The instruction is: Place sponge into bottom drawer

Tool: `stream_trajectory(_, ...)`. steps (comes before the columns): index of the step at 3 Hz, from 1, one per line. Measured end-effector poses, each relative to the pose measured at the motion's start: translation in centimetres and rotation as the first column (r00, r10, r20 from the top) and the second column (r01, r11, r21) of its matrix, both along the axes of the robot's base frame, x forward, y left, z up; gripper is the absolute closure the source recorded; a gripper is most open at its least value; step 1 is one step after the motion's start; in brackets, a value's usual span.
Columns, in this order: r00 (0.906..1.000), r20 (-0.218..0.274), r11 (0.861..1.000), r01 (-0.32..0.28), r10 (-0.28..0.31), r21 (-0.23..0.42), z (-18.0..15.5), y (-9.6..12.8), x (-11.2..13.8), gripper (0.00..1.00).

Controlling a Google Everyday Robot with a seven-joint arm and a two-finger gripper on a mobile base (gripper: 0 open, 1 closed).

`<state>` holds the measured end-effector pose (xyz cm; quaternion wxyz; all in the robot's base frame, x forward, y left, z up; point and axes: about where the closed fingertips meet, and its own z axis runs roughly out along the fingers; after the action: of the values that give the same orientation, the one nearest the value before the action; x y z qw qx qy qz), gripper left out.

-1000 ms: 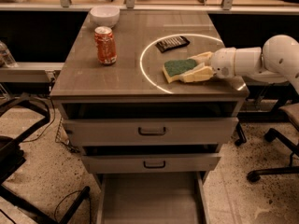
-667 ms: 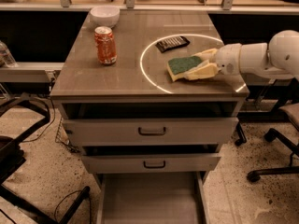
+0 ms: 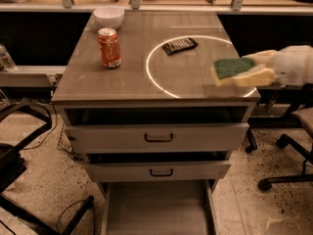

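— Where is the gripper (image 3: pixel 249 67)?

— It reaches in from the right, just above the desk (image 3: pixel 122 82) top, over its front right corner. The claw is clamped on the sponge (image 3: pixel 234 67): one pale finger lies on its far side and the other on its near side.

— So the sponge is off the surface?

— It is held over the front right corner with the green scouring side up and the yellow foam below. It overlaps the right-hand arc of the white ring (image 3: pixel 148 68) marked on the top. It clears the surface.

— And the bottom drawer (image 3: pixel 156 212)?

— Pulled well out below the front edge, with its flat grey floor showing. The sponge is well apart from it, up above desk height and off to the right.

— What else is on top?

— A red soda can (image 3: pixel 109 48) stands upright towards the left edge. A white bowl (image 3: pixel 108 16) sits at the back left corner. A black ridged packet (image 3: pixel 179 45) lies flat just inside the ring's back arc.

— The other drawers?

— The top drawer (image 3: pixel 157 137) and the middle drawer (image 3: pixel 157 171) each stand slightly out, and both dark handles are visible.
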<state>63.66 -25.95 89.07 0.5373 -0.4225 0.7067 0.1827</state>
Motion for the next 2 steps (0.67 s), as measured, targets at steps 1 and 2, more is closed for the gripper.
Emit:
stream_trajectory(1, 0.9952, 0.004, 0.994, 0.098, -0.098, -0.041, -1.6, -5.3, -5.4, 1.0)
stream_trajectory(2, 0.9838, -0.051, 0.984, 0.168, -0.172, -0.06, -7.8, -9.1, -12.6, 1.0)
